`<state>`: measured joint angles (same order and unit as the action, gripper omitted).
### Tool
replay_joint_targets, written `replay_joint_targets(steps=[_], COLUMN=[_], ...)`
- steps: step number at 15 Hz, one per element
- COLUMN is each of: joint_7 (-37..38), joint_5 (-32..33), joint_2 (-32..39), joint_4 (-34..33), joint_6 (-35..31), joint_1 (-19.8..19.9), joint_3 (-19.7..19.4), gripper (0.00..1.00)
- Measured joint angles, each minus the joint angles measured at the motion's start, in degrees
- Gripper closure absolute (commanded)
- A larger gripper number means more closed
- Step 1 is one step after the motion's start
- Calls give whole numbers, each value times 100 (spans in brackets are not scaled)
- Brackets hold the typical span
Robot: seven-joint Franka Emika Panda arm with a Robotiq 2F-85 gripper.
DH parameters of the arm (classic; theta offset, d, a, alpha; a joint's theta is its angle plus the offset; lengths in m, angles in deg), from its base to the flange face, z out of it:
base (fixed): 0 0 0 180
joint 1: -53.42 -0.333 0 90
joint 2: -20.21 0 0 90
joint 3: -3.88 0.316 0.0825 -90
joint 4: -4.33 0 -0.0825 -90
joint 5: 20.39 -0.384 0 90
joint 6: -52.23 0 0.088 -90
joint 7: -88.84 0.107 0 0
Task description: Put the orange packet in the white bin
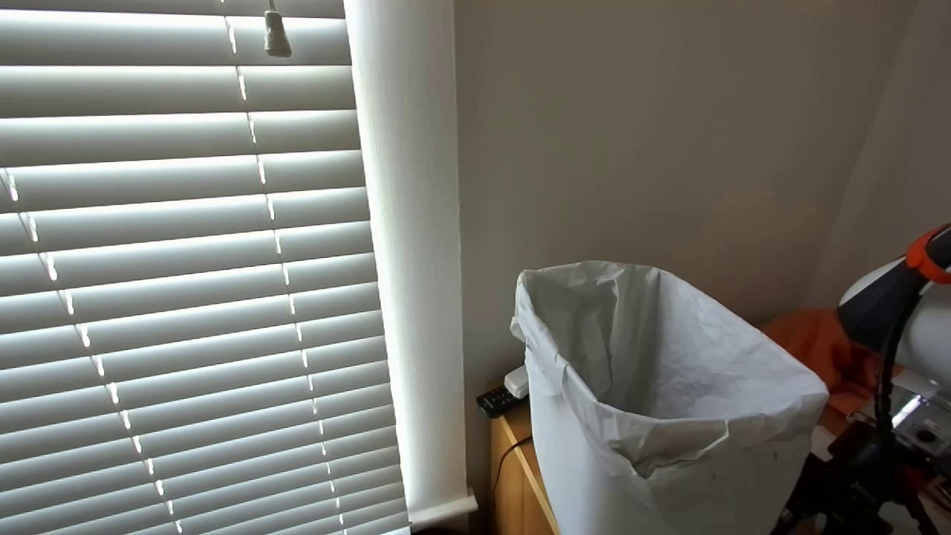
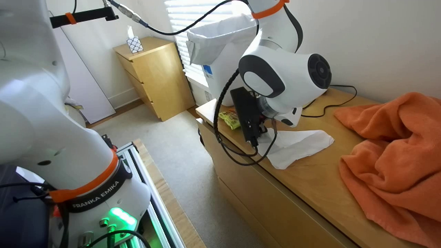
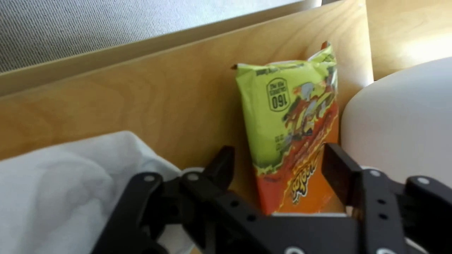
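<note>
The pincer stands spread; in the wrist view the orange packet lies on the counter, its orange end showing between the jaws, its yellow-green end reaching past them, the white bin just beside it; whether a jaw touches the packet I cannot tell

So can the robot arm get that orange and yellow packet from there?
Probably yes. In the wrist view, the gripper is open near the packet, and nothing seems to lie on top of it. The white bin stands close beside it, so it may be tight.
</note>
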<state>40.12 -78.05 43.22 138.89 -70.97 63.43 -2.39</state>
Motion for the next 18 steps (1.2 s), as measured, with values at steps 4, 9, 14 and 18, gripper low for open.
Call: replay_joint_targets(steps=[4, 9, 14, 18], joint_7=[1, -3, -12, -127], joint_5=[5, 18, 18, 22], joint_2=[8, 83, 103, 32], joint_4=[-20, -50, -88, -117], joint_6=[4, 4, 183, 506], joint_1=[10, 125, 244, 389], joint_3=[35, 1, -5, -80], gripper=[60, 99, 100, 100])
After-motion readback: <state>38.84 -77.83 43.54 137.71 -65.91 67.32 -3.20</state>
